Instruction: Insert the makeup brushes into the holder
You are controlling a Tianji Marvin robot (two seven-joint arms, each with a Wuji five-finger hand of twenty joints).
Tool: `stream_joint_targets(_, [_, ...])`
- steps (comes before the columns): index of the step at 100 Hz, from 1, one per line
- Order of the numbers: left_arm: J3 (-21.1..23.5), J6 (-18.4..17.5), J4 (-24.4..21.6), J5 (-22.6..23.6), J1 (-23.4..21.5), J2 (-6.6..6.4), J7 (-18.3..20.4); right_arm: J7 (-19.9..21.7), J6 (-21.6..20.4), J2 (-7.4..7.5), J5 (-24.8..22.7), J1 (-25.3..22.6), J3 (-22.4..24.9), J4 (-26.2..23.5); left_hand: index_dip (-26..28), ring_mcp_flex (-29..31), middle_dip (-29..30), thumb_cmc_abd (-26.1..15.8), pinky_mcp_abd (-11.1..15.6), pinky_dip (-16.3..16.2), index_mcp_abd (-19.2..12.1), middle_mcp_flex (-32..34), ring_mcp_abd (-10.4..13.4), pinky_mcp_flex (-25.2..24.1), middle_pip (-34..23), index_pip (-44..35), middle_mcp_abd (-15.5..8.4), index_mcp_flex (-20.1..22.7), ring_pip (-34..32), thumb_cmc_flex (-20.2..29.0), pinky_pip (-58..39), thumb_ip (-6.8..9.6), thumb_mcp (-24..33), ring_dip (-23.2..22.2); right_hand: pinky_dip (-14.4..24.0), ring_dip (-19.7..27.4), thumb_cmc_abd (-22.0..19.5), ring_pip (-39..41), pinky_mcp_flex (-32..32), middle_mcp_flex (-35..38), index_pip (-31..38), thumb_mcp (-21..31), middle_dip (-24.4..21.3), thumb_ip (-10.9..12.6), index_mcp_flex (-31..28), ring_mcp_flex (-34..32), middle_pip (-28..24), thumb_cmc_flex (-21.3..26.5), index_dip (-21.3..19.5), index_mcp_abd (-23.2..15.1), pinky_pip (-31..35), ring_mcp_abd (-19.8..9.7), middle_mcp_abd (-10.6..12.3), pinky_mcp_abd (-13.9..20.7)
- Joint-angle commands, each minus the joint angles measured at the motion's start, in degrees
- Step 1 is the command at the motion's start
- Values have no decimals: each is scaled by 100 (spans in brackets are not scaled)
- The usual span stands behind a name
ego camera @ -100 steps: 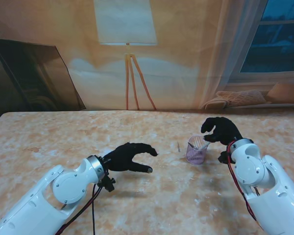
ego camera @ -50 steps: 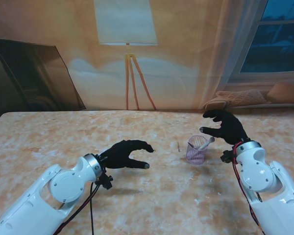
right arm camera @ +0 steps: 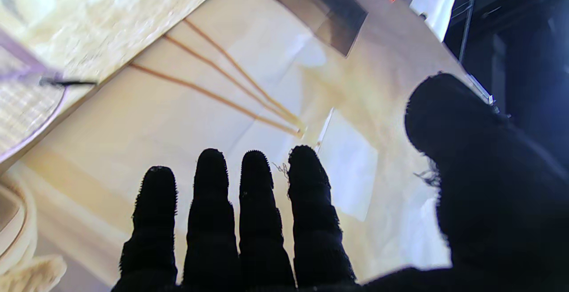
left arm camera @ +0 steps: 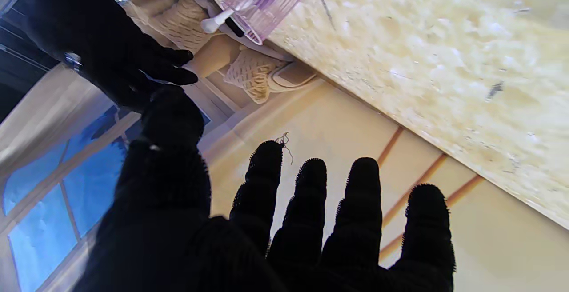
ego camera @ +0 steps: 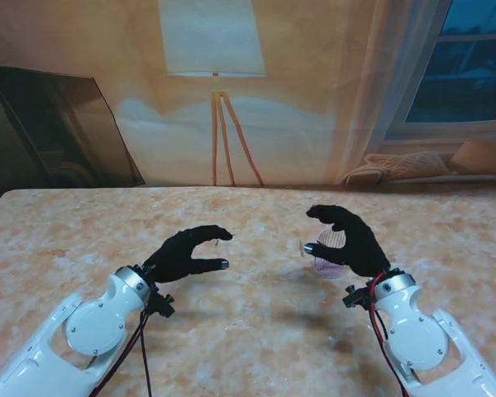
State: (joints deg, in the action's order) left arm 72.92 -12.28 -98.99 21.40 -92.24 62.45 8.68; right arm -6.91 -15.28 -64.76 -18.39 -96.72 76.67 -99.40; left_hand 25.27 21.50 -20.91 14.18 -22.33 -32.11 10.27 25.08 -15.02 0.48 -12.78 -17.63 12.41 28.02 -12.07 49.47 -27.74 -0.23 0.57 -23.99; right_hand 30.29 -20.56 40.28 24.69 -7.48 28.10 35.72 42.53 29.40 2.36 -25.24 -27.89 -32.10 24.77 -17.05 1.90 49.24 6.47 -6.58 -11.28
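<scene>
Beside holder (ego camera: 331, 253), right robot hand (ego camera: 347, 240) raised, fingers spread, empty.

Beyond my marbled beige table (ego camera: 248, 331) hangs a warm-toned backdrop (ego camera: 314, 124) printed with a tripod floor lamp (ego camera: 217, 91). A dark panel (ego camera: 58, 132) leans at the left. At the right, a blue window (ego camera: 471, 66) sits over knitted cushions (ego camera: 405, 165).
</scene>
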Motion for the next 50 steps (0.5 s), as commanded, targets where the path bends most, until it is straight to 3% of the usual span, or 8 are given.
stream_joint_targets(1, [64, 126, -30, 159, -153, -26, -2, 93, -83, -89, -56, -115, -180, 44, -133, -175, 99, -169, 163, 131, -152, -232, 125, -17, 99, 211, -108, -198, 157, -88, 118, -111, -149, 148, -137, 183, -53, -167, 71, -158, 12, -94, -1238, 215, 221, 96, 150, -128, 132, 19, -109, -114, 22, 55])
stream_joint_targets(13, [217, 103, -25, 233, -277, -46, 46, -37, -293, -84, -310, -76, -402, 213, -159, -236, 161, -190, 186, 183, -272, -269, 166, -42, 141, 185, -140, -184, 215, -96, 191, -110, -141, 214, -173, 232, -93, -213, 72, -219, 31, -82, -1264, 222, 290, 126, 207, -168, 188, 28, -102, -136, 31, 74])
stream_joint_targets(50, [321, 101, 10, 363, -599, 7, -277, -408, -243, -184, -149, -238, -890, 423, -137, -178, 131, -200, 194, 147, -274, -181, 152, -10, 18, 27, -155, -225, 126, -66, 190, -108, -130, 204, -240, 242, -102, -89, 138, -150, 200, -67, -1174, 228, 188, 129, -1, -123, 249, 133, 39, -122, -3, 84])
